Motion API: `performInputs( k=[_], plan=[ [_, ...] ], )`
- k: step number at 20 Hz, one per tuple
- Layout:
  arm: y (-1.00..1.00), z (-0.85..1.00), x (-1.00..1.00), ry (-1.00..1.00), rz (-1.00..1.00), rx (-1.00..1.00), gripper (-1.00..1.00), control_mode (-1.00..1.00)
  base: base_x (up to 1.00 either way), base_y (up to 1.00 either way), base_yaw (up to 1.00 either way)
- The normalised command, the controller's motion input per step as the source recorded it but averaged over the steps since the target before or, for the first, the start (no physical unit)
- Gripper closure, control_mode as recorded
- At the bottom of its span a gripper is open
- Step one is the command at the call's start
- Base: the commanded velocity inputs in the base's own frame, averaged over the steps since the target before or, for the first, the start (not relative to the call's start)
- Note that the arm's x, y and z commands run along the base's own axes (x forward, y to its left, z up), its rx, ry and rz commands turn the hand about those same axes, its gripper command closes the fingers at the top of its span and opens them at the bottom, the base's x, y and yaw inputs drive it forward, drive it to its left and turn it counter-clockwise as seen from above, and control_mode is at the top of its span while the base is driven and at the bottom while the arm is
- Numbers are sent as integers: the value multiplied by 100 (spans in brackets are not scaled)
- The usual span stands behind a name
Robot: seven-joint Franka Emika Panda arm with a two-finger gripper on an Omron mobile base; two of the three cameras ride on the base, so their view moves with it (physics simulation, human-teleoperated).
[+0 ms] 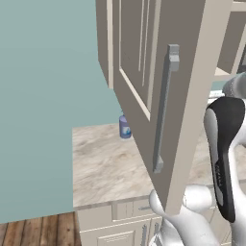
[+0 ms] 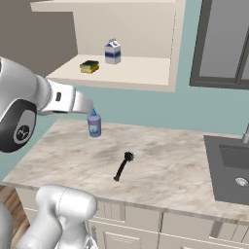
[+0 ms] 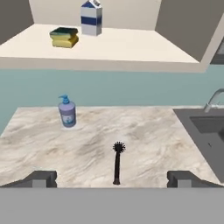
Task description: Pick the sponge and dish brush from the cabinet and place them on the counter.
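Gripper (image 3: 112, 179) jaws stand wide apart, empty. We note the brush (image 3: 117, 164) flat on the counter (image 3: 39, 144), bristles toward the wall; sponge (image 3: 64, 37) in the cabinet (image 3: 131, 48).

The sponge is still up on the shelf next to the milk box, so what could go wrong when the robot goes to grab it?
The sponge lies close to the carton, so the open gripper might knock the carton over. The open cabinet door hangs right beside the arm, which might bump it. The brush and soap bottle already stand on the counter; a dropped sponge could land on them.
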Motion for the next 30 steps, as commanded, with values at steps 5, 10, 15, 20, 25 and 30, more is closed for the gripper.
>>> performInputs(
  k=[5, 10, 15, 20, 25, 30],
  plan=[
    [21, 9, 18, -18, 3, 0, -100, -100, 0, 0, 0],
    [24, 3, 22, -18, 1, 0, -100, -100, 0, 0, 0],
    [19, 28, 19, -5, 0, 0, -100, -100, 0, 0, 0],
    [3, 48, 1, 1, 2, 0, -100, -100, 0, 0, 0],
    [0, 3, 16, 7, 5, 2, -100, -100, 0, 0, 0],
    [0, -6, 37, 0, 7, 10, -100, -100, 0, 0, 0]
  ],
)
